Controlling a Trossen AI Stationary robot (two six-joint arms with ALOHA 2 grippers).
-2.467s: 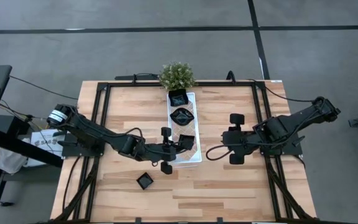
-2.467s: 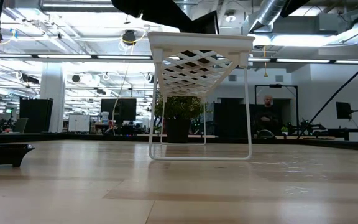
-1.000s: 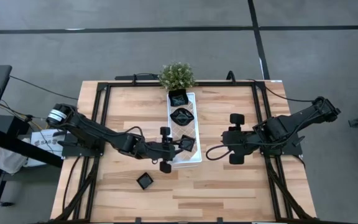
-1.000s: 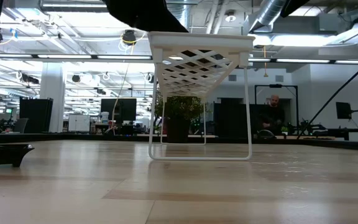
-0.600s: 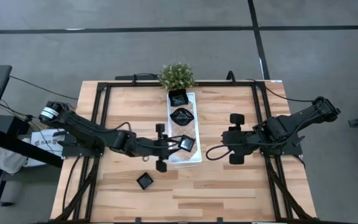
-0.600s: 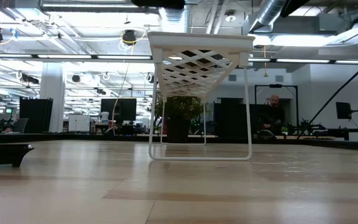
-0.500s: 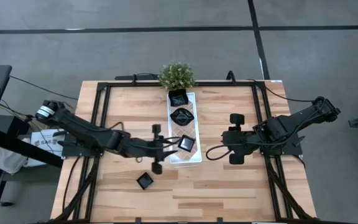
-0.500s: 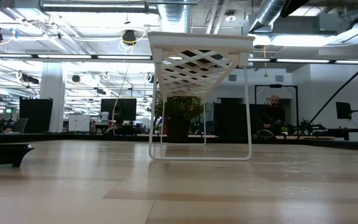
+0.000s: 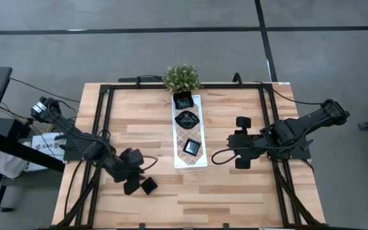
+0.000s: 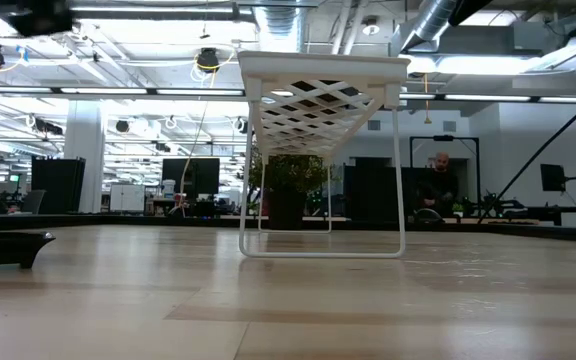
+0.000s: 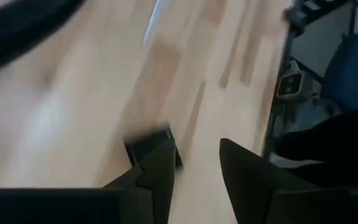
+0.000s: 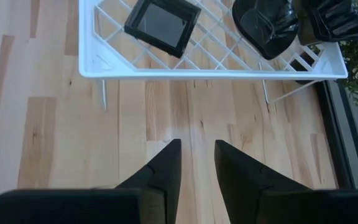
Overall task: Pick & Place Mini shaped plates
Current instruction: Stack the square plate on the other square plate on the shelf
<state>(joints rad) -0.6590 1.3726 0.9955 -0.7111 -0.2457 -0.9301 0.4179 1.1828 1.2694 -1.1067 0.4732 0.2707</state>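
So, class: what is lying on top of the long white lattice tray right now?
Three black mini plates lie on the white lattice tray: a square plate, a wavy-edged plate and another plate by the potted plant. That last plate's shape is unclear.

Lit evenly from overhead, table [image 9: 235, 191] bright, shadows soft | Backlit at table height by glaring ceiling strips, white tray [image 10: 323, 70] pale against them | Smeared by motion blur at left wrist | Rendered crisp at right wrist
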